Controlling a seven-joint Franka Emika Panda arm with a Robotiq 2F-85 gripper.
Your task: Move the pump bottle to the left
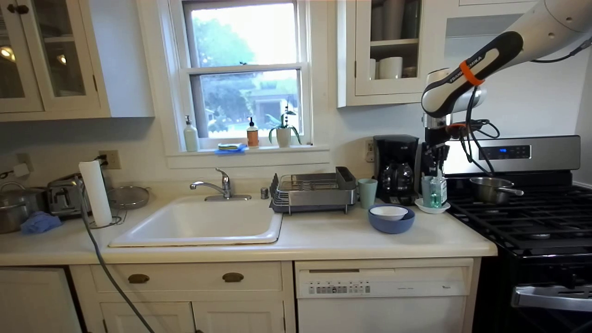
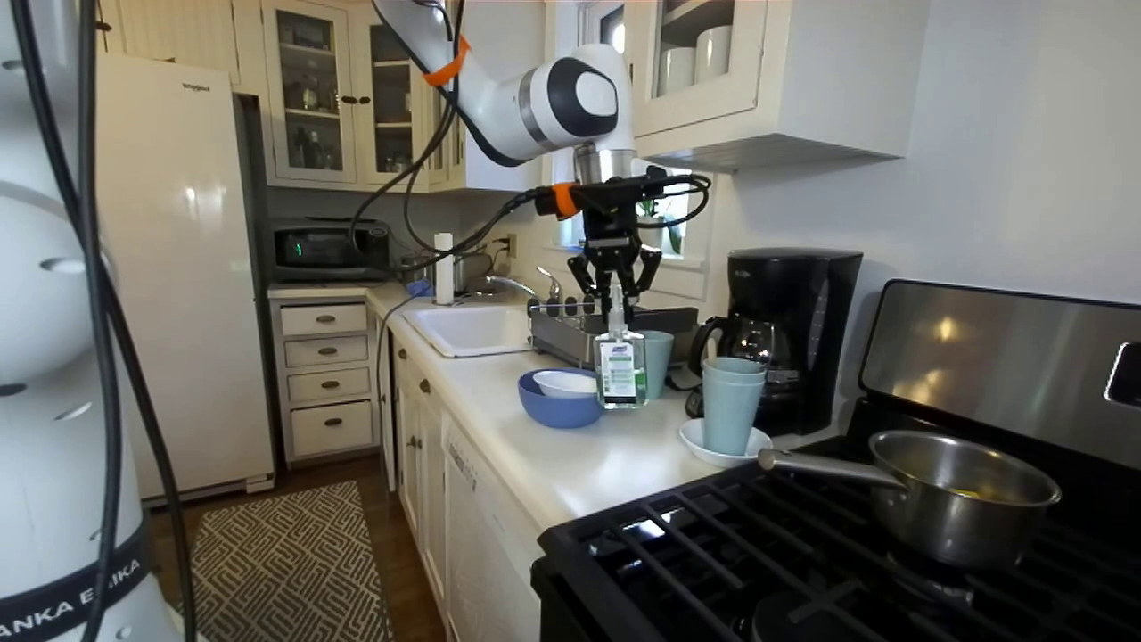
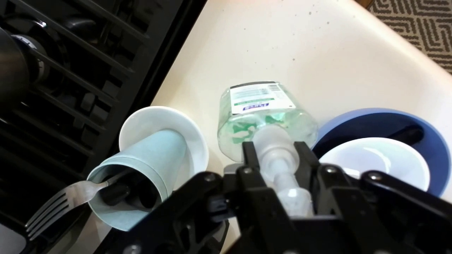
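Downward point fingers (image 3: 250, 154), clasping pump bottle (image 2: 620, 370).

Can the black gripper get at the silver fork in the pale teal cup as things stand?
Probably not: the gripper is closed around the neck of the translucent green pump bottle. Freed of that, it likely could: the fork sticks out uncovered from the cup.

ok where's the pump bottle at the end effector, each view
In an exterior view: pump bottle well right of centre.
In an exterior view: pump bottle just right of centre.
Wrist view: pump bottle near centre.
Shared landmark: blue bowl, left of the bottle in both exterior views, right of it in wrist view.
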